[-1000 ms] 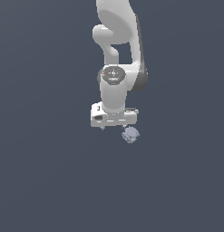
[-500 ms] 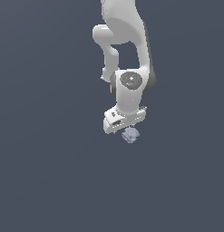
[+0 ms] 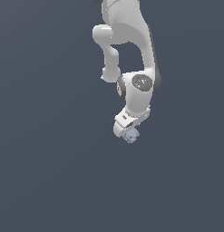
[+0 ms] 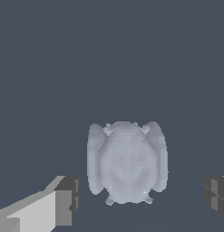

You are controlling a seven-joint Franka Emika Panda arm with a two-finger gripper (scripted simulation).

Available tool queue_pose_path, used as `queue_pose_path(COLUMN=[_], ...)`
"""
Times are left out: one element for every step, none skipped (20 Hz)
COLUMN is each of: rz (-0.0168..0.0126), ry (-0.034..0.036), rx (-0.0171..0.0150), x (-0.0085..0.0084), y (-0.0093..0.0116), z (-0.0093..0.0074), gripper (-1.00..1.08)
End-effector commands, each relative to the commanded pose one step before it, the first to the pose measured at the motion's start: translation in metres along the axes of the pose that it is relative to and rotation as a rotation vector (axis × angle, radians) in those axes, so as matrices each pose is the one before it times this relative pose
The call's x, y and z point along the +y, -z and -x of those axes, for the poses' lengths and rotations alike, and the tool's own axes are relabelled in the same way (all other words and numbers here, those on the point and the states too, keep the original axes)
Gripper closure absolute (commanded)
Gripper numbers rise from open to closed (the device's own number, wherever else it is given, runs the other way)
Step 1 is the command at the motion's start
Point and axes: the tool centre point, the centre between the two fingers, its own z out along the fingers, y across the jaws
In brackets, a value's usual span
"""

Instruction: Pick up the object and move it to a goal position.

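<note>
The object [image 3: 130,135] is a small pale grey-blue lumpy chunk, lying on the flat dark grey surface. In the wrist view the object [image 4: 127,161] fills the middle, between the two fingertips. My gripper [image 3: 129,132] hangs straight over it on the white arm; in the exterior view its body hides the fingers. In the wrist view my gripper [image 4: 143,199] is open: one fingertip [image 4: 63,201] and the other [image 4: 216,195] stand well apart on either side of the object, not touching it.
The dark grey surface [image 3: 50,172] runs flat in all directions with no other object on it. The white arm [image 3: 131,54] rises to the top edge of the exterior view.
The arm's wrist has swung towards the exterior view's right and turned, and the gripper has come down over the object. The object has stayed in place.
</note>
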Motion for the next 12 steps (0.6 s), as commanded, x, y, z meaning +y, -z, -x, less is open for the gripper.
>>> queue_pose_path(rz=[0.00072,0.00006,0.00003,0.00001,-0.00041,0.00000,0.00000,0.00000,0.00003,0.00003,0.00002,0.00002], ry=[0.02845,0.00565,0.00338,0.00119,-0.00648,0.00000,0.00000,0.00000,0.00069,0.00069,0.00069,0.00069], rx=[0.00137,0.00023,0.00014,0.00005,-0.00050,0.00000,0.00000,0.00000,0.00003,0.00004,0.00004,0.00004], x=[-0.00389,-0.00085,-0.00051,-0.00020,0.00060,0.00002,0.00005,0.00009,-0.00025,-0.00022,-0.00020,-0.00017], y=[-0.00157,-0.00034,-0.00020,-0.00007,0.00027,-0.00038,-0.00114,-0.00190,-0.00262,-0.00337,-0.00410,-0.00482], z=[-0.00185,-0.00041,-0.00024,-0.00010,0.00039,0.00002,0.00006,0.00010,-0.00005,0.00000,0.00006,0.00011], gripper=[-0.92,-0.92,-0.92,-0.92,-0.92,-0.92,-0.92,-0.92,-0.92,-0.92,-0.92,-0.92])
